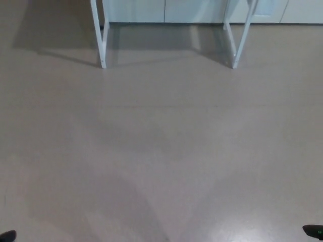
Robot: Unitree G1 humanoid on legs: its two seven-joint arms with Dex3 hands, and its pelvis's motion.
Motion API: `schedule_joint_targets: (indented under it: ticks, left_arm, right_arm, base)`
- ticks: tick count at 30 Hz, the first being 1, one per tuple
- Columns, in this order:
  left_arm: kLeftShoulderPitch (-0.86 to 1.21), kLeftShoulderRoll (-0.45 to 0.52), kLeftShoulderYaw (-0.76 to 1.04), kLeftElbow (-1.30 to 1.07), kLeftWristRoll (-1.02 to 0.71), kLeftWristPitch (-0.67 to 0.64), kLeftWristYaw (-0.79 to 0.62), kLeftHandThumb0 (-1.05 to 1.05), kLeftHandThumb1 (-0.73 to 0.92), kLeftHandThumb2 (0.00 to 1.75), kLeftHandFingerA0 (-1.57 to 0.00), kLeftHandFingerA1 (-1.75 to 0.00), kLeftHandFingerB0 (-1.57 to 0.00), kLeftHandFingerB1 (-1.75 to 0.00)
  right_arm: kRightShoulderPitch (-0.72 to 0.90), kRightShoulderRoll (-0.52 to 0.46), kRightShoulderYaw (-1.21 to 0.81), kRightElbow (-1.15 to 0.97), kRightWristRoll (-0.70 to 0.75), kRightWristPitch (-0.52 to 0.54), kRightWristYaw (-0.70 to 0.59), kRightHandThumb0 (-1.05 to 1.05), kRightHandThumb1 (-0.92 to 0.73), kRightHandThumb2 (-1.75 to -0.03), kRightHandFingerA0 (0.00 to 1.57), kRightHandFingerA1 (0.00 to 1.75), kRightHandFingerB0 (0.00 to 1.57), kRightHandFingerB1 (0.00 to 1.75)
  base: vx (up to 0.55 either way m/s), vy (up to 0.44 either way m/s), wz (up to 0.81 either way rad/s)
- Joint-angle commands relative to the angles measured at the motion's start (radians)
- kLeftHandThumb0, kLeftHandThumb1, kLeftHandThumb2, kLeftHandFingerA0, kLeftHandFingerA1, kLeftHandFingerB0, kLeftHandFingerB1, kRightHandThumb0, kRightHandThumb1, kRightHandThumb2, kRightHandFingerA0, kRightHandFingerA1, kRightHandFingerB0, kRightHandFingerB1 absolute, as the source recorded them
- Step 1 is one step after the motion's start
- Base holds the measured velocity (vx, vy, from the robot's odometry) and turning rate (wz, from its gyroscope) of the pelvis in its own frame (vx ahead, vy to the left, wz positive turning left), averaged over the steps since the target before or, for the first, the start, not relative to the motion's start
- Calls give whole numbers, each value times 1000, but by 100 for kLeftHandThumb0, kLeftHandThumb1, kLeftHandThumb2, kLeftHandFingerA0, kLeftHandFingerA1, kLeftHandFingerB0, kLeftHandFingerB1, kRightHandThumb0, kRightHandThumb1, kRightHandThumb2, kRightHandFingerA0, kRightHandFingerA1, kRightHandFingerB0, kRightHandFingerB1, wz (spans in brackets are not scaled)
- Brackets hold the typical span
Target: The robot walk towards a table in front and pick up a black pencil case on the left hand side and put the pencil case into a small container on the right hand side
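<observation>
Head view shows bare floor [161, 151] and white bench legs [102, 35]; pencil case unseen, handling unjudgeable. Left hand [7, 235] and right hand [314, 231] barely show; finger state indeterminate.

no readable text, labels or signs

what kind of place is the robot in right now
Probably an indoor room such as a lab or workshop: a smooth grey floor, the white table legs at the top, and pale cabinet fronts behind them. No tabletop shows.
</observation>
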Motion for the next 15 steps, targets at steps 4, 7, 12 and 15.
schedule_joint_targets:
  ticks: [4, 7, 12, 15]
  left_arm:
    - [2, 5, -18, 0, 10, -32, 16, -5, 40, 85, -29, -55, -13, -47]
    - [7, 5, -24, -9, 12, -28, 25, -5, 41, 85, -29, -55, -13, -47]
    - [11, 14, -41, -9, 26, -47, 33, -7, 40, 85, -31, -56, -13, -47]
    - [9, 14, -38, -8, 11, -38, 27, -6, 41, 86, -30, -56, -13, -47]
  right_arm:
    - [-14, -14, 1, 17, -5, -21, -6, -49, -47, -75, 48, 50, 36, 46]
    - [-14, -15, 5, 15, -9, -16, -11, -49, -47, -75, 49, 50, 36, 46]
    - [-16, -21, 14, 18, -16, -18, -12, -49, -48, -76, 48, 50, 35, 46]
    - [-17, -24, 20, 18, -19, -14, -16, -49, -48, -76, 48, 50, 36, 46]
  base:
    - [236, 19, 9]
    - [265, -100, 11]
    - [291, -210, 17]
    - [300, -144, 34]
